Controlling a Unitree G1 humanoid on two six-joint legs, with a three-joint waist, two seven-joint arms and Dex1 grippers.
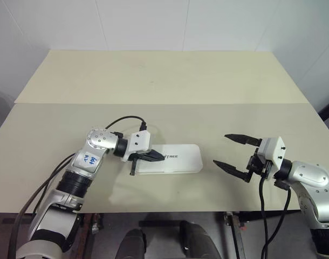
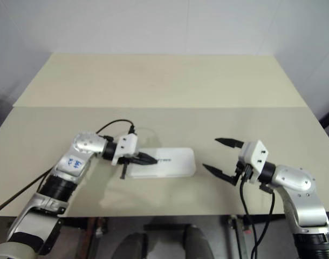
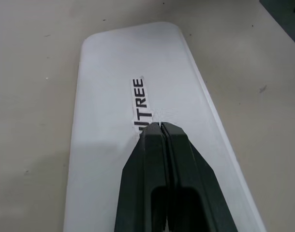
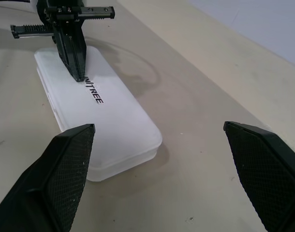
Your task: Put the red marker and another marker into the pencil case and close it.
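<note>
Shut pencil case (image 1: pixel 172 159) (contents hidden) on table (image 1: pixel 170 86)

A robotics lab or test room is being suggested: a plain beige table (image 1: pixel 164 86) is being set against bare white walls (image 1: pixel 153 24) at 12 o'clock, and black cables (image 1: pixel 127 120) are being run openly along the metal arms at 7 and 5 o'clock.
</note>
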